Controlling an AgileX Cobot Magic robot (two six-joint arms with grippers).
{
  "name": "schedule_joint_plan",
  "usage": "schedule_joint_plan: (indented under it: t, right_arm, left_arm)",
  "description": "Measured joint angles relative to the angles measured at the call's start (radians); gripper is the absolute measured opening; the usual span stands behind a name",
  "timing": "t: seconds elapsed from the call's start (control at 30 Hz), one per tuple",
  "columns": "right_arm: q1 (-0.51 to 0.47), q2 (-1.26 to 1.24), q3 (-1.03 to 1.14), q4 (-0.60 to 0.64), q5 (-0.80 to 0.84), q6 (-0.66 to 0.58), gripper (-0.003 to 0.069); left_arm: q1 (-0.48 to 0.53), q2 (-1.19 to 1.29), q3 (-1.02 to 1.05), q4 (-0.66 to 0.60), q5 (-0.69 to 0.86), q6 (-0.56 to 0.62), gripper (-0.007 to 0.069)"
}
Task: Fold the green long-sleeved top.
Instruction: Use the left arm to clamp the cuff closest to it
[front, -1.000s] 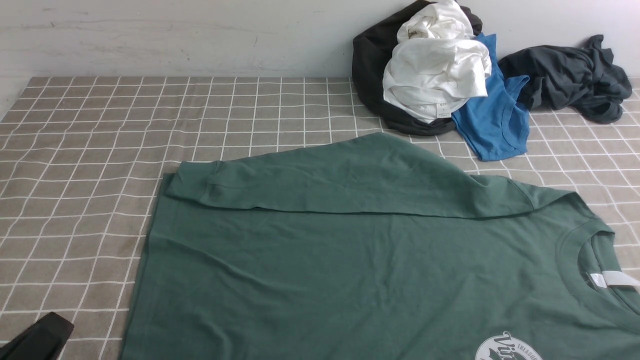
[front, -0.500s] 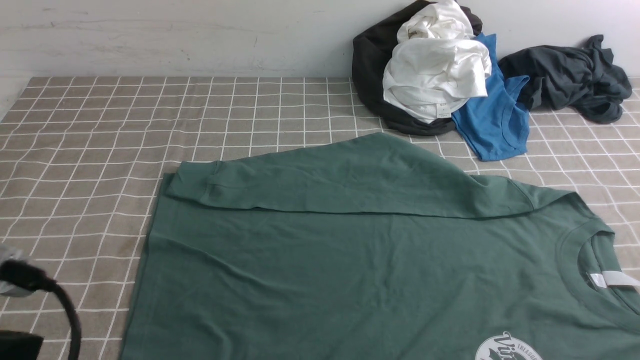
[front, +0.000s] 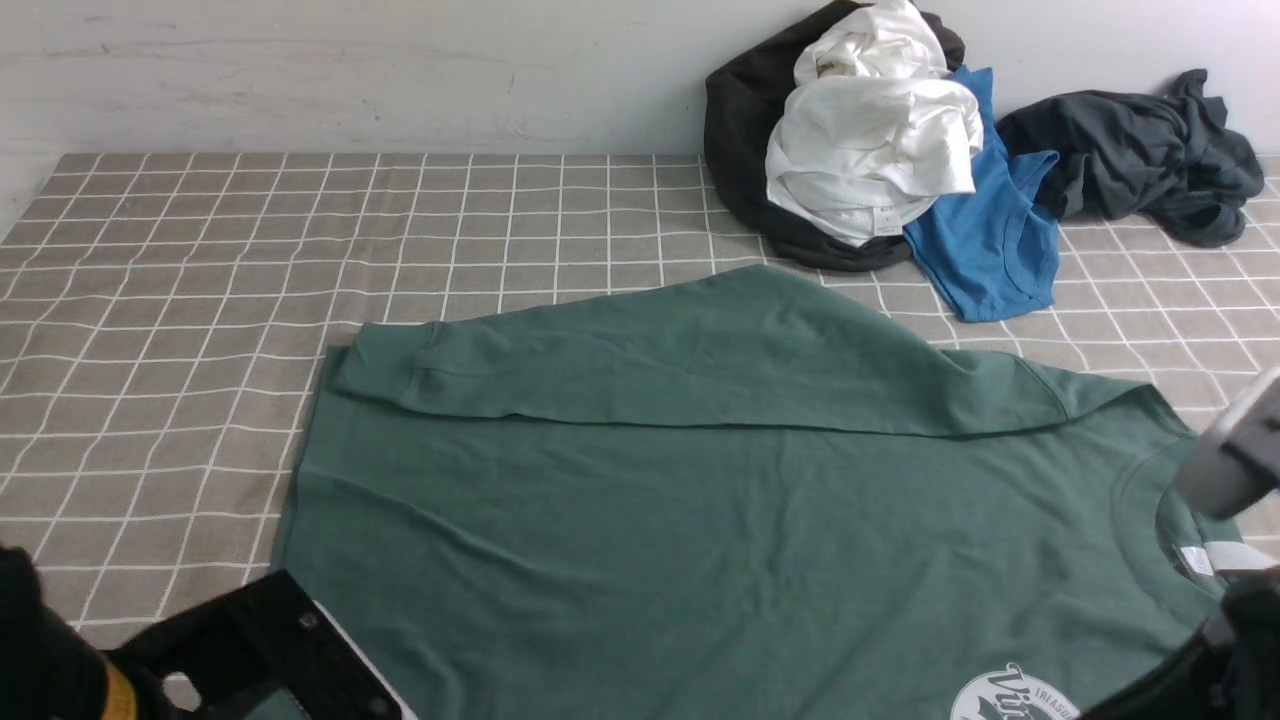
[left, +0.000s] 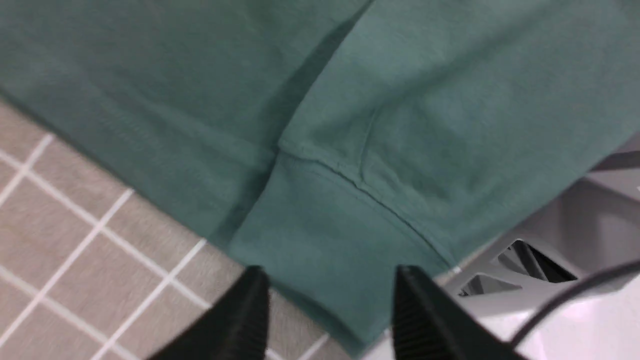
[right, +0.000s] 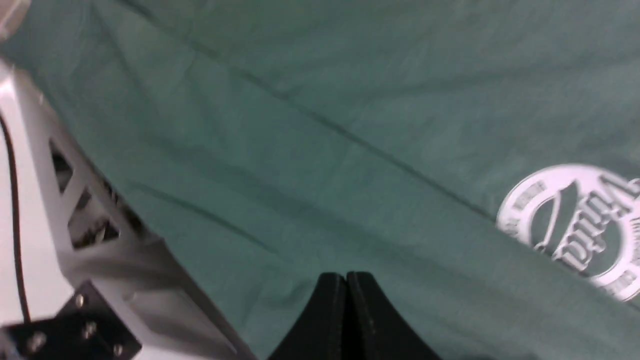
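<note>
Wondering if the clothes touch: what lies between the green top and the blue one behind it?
Only a narrow strip of checked tablecloth separates the green top from the blue top; the front view shows it.

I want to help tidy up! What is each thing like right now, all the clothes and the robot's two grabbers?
green long-sleeved top: spread flat, one sleeve folded across its body.
left gripper: open, over the top's cuff.
right gripper: shut, above the top.
white garment: crumpled.
blue top: crumpled.
dark grey garment: crumpled by the wall.
</note>
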Motion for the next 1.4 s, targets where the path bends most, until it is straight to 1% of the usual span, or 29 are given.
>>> schedule_joint_plan:
  t: [0.03, 0.07, 0.17, 0.2, 0.3, 0.5, 0.7, 0.73, 0.77, 0.8, 0.83, 1.0, 1.07, 1.2, 1.23, 1.4]
  right_arm:
    - [0.024, 0.004, 0.000, -0.011, 0.004, 0.000, -0.0007]
    - [0.028, 0.003, 0.000, -0.015, 0.004, 0.000, -0.0007]
    - [0.056, 0.003, 0.000, -0.039, -0.010, 0.000, -0.0007]
    - [0.057, 0.003, 0.000, -0.045, -0.021, 0.000, -0.0007]
    - [0.057, 0.003, 0.000, -0.051, -0.047, 0.000, -0.0007]
    - [0.057, 0.003, 0.000, -0.051, -0.057, 0.000, -0.0007]
    - [0.057, 0.003, 0.000, -0.051, -0.068, 0.000, -0.0007]
    - [0.057, 0.003, 0.000, -0.051, -0.071, 0.000, -0.0007]
    - [0.057, 0.003, 0.000, -0.051, -0.072, 0.000, -0.0007]
    - [0.057, 0.003, 0.000, -0.051, -0.073, 0.000, -0.0007]
    - [0.057, 0.003, 0.000, -0.051, -0.073, 0.000, -0.0007]
    - [0.057, 0.003, 0.000, -0.051, -0.079, 0.000, -0.0007]
    - [0.057, 0.003, 0.000, -0.051, -0.079, 0.000, -0.0007]
    - [0.057, 0.003, 0.000, -0.051, -0.079, 0.000, -0.0007]
    - [0.057, 0.003, 0.000, -0.051, -0.079, 0.000, -0.0007]
    - [0.057, 0.003, 0.000, -0.051, -0.084, 0.000, -0.0007]
  left_arm:
    - [-0.003, 0.029, 0.017, 0.001, -0.045, 0.000, 0.0386]
    - [-0.003, 0.034, 0.022, 0.001, -0.061, 0.000, 0.0402]
    - [-0.004, 0.118, 0.043, 0.001, -0.170, 0.000, 0.0499]
    - [-0.004, 0.142, 0.043, 0.001, -0.198, 0.000, 0.0518]
    - [-0.004, 0.207, 0.043, -0.001, -0.253, 0.000, 0.0539]
    - [-0.004, 0.325, 0.043, -0.002, -0.256, 0.000, 0.0527]
    - [-0.004, 0.401, 0.043, -0.018, -0.256, 0.000, 0.0433]
    - [-0.004, 0.408, 0.043, -0.029, -0.256, 0.001, 0.0397]
    - [-0.004, 0.409, 0.043, -0.039, -0.256, 0.004, 0.0346]
    - [-0.004, 0.409, 0.043, -0.040, -0.256, 0.004, 0.0346]
    - [-0.004, 0.409, 0.043, -0.050, -0.256, 0.004, 0.0277]
    - [-0.004, 0.409, 0.043, -0.072, -0.255, 0.008, 0.0055]
    - [-0.004, 0.408, 0.037, -0.072, -0.244, 0.010, 0.0027]
    - [-0.004, 0.380, -0.009, -0.070, -0.171, 0.010, 0.0023]
    - [-0.004, 0.350, -0.054, -0.058, -0.121, 0.010, 0.0023]
    - [-0.004, 0.285, -0.221, 0.014, -0.010, 0.010, 0.0023]
